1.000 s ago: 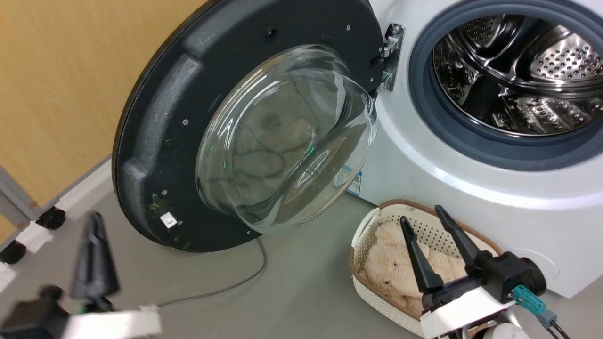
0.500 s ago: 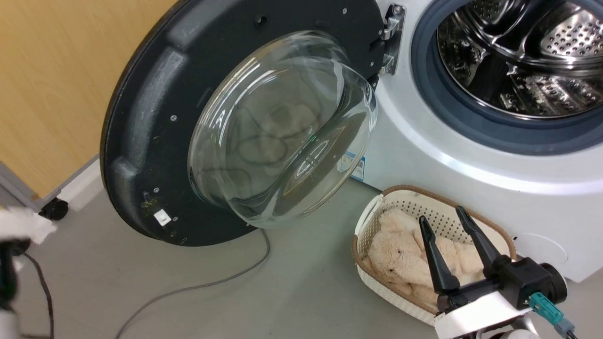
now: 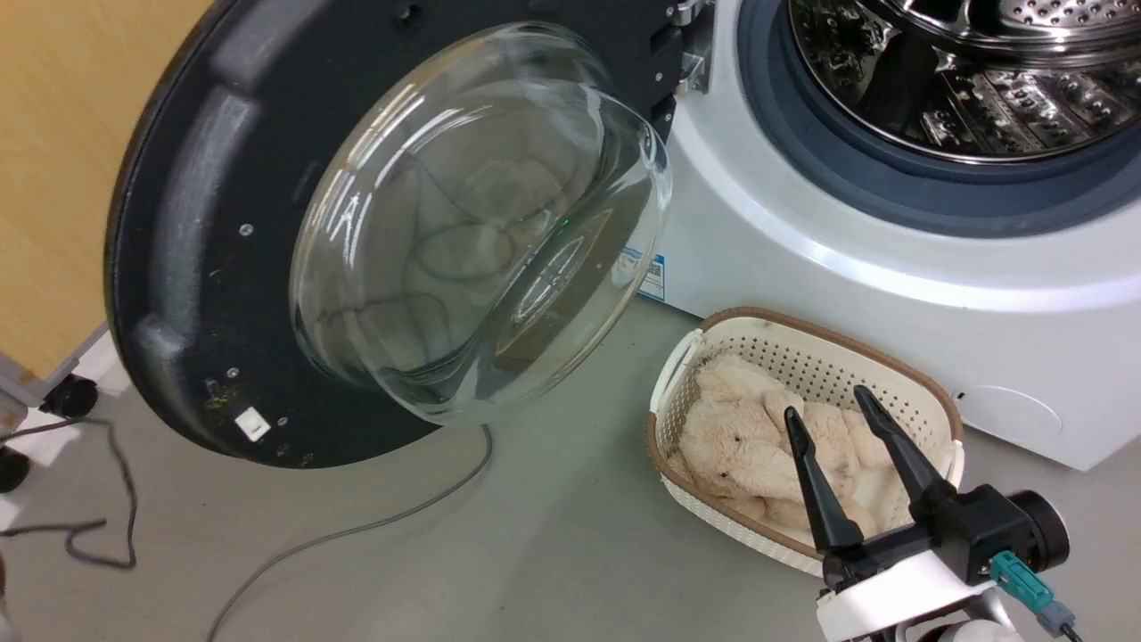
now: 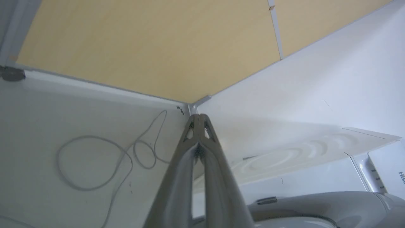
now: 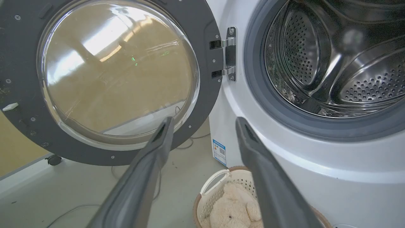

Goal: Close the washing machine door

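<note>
The washing machine door (image 3: 192,267) stands swung wide open to the left, its clear glass bowl (image 3: 472,223) bulging toward me and its metal hinge (image 5: 229,53) at the right. The white washing machine (image 3: 891,294) shows its grey gasket and steel drum (image 5: 332,63). My right gripper (image 3: 824,403) hovers open over the basket, well short of the door; the door (image 5: 19,79) lies ahead-left of the right gripper (image 5: 204,122). My left gripper (image 4: 198,117) is shut on nothing, pointing at the corner where the yellow wall meets the white wall (image 4: 316,95).
A cream perforated basket (image 3: 677,357) of plush toys sits on the floor before the machine. A grey cable (image 3: 357,535) trails across the floor under the door. A wheeled frame's caster (image 3: 67,397) stands at the left by the yellow wall (image 3: 53,134).
The head camera has swung, so the whole scene has shifted left and up. My left gripper has left the lower left of the head view. The door's angle looks the same.
</note>
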